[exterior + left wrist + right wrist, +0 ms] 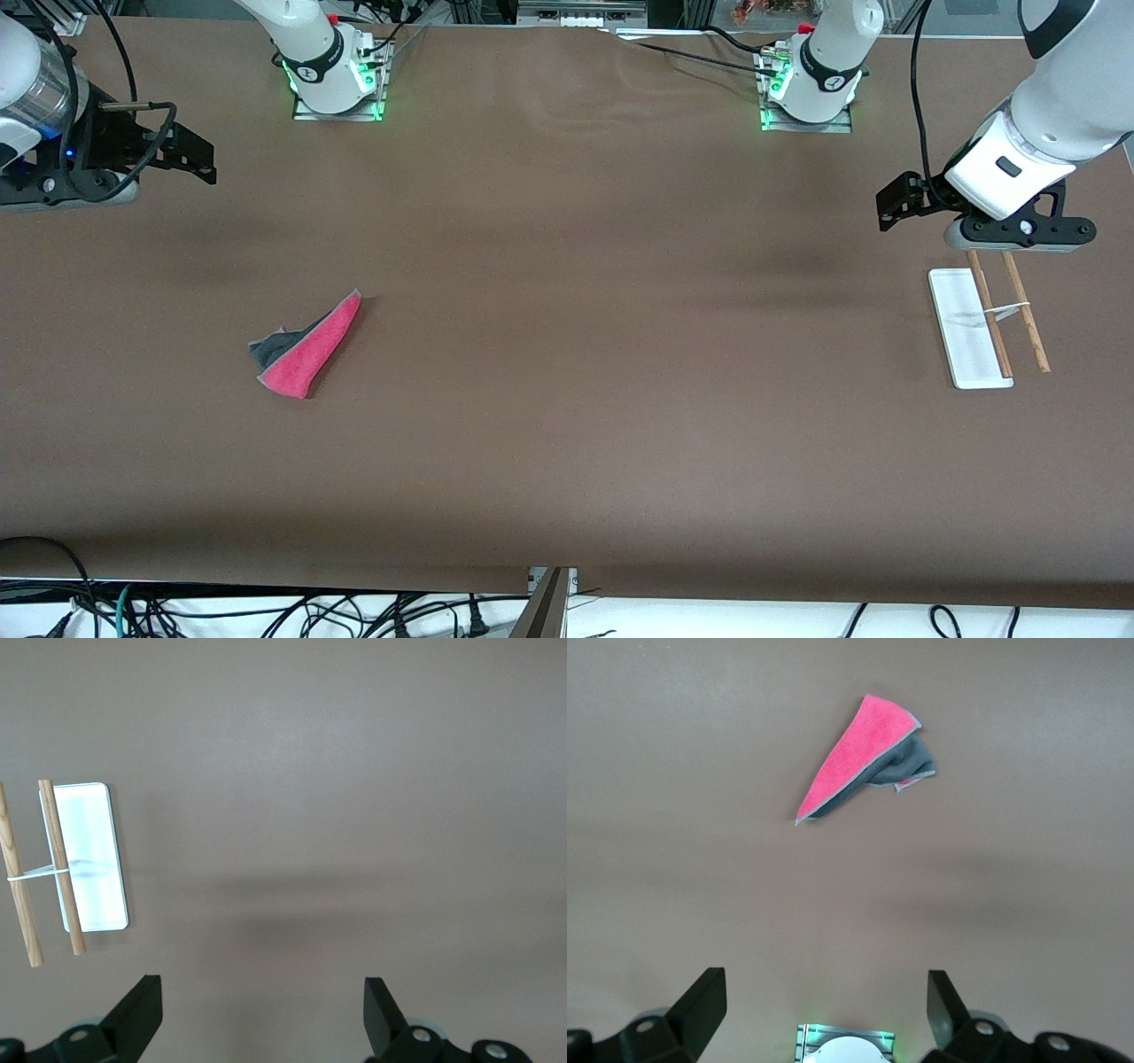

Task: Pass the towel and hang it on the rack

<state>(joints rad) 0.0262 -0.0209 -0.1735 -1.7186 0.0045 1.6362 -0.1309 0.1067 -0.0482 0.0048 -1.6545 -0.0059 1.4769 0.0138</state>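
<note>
Front view: the towel (pixel 308 351) lies on the brown table (pixel 567 425) toward the right arm's end, folded into a rough triangle. Its fuzzy pink face is up, and a dark grey flap pokes out along one edge. In the right wrist view the towel (pixel 864 762) shows a thin pale hem along the pink wedge, with the grey side bunched under it.

The rack (pixel 988 323) stands toward the left arm's end of the table. It has a flat, glossy white rectangular base and two thin, round wooden rods that run side by side, joined by a small white crosspiece.

The right gripper (pixel 190 159) hangs over bare table, well apart from the towel, with its black fingers spread wide and nothing between them. The left gripper (pixel 897 202) hangs just beside the rack, also spread wide and empty.
</note>
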